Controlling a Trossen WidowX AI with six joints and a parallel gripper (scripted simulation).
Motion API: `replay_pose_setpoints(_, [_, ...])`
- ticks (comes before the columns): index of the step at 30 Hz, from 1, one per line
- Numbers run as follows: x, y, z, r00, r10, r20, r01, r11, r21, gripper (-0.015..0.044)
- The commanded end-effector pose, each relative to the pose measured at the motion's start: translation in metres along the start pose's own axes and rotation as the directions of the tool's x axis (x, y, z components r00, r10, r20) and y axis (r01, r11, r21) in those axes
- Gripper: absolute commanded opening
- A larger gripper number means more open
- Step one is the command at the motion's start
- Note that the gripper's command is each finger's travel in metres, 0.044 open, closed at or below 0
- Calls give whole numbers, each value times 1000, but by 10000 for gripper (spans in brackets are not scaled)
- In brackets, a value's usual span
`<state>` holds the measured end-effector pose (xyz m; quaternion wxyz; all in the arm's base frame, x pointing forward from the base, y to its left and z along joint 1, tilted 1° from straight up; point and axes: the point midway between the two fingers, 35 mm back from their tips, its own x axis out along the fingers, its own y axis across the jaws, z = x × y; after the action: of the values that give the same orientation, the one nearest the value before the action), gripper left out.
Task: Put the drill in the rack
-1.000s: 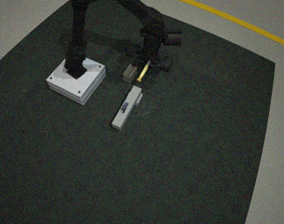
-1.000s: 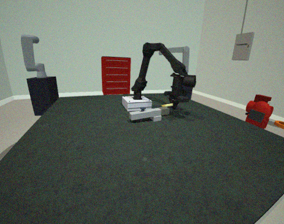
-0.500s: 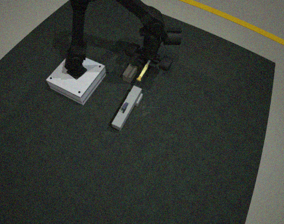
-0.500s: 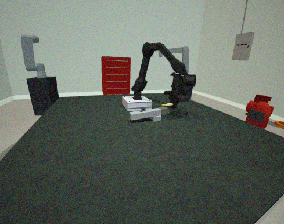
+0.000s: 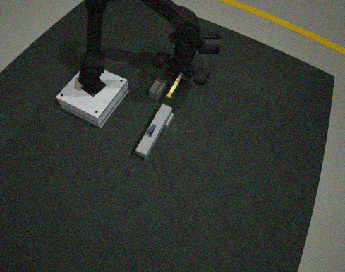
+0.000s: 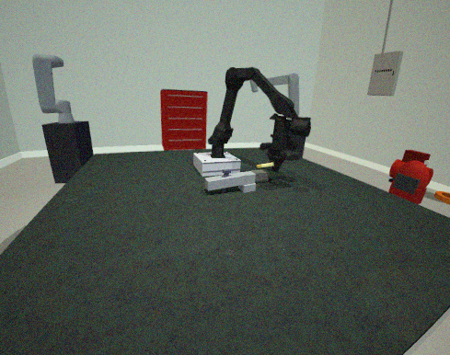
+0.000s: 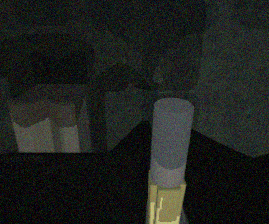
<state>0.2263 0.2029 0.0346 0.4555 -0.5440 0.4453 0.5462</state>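
Fingers (image 5: 183, 75) around one drill (image 5: 173, 87)

My arm (image 6: 246, 87) rises from its base, bends sharply at the elbow up high, and slopes down to the wrist (image 6: 289, 133). My wrist hangs low, pointing downward. My gripper (image 5: 181, 75) is clamped narrow on the drill (image 5: 174, 85), which sticks out ahead of my fingers, held off the mat.

Yellow drill (image 5: 173, 88) with grey tip — black gripper (image 5: 183, 74) — dark green mat (image 5: 202, 176), red cabinet (image 6: 183, 120).
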Motion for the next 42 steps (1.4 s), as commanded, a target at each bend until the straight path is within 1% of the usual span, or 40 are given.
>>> replay_pose_setpoints(1, [-3, -2, 1, 1000, -4, 4, 4, 1000, -4, 0])
replay_pose_setpoints(42, [-8, -3, 3, 1000, -4, 4, 4, 1000, -4, 0])
